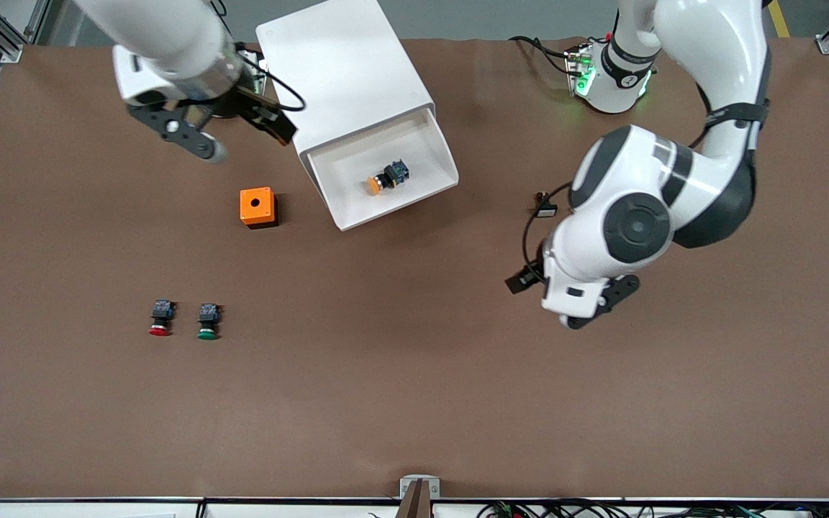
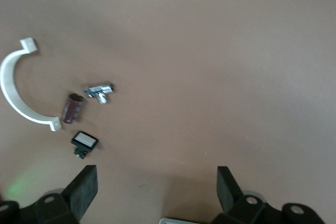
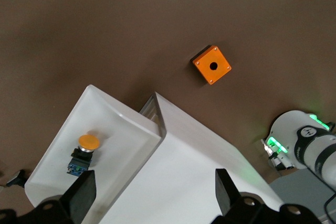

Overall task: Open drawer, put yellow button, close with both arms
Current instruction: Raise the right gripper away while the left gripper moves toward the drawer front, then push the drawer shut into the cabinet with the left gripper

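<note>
The white cabinet (image 1: 342,72) stands toward the robots' bases. Its drawer (image 1: 425,147) is pulled out toward the front camera. In the drawer the yellow button (image 1: 386,177) lies on its side, and it shows in the right wrist view (image 3: 84,150) too, inside the drawer (image 3: 121,124). My right gripper (image 1: 234,133) hangs open and empty over the cabinet's top (image 3: 178,182), fingertips (image 3: 156,182) wide apart. My left gripper (image 1: 573,306) hovers open over bare table toward the left arm's end, with nothing between its fingers (image 2: 156,179).
A small orange box (image 1: 257,207) with a hole sits beside the drawer, toward the right arm's end. A red-capped button (image 1: 160,319) and a green-capped one (image 1: 208,321) lie nearer the front camera. Under the left gripper lie a white curved clip (image 2: 13,95), a brown cylinder (image 2: 73,108) and small parts (image 2: 84,142).
</note>
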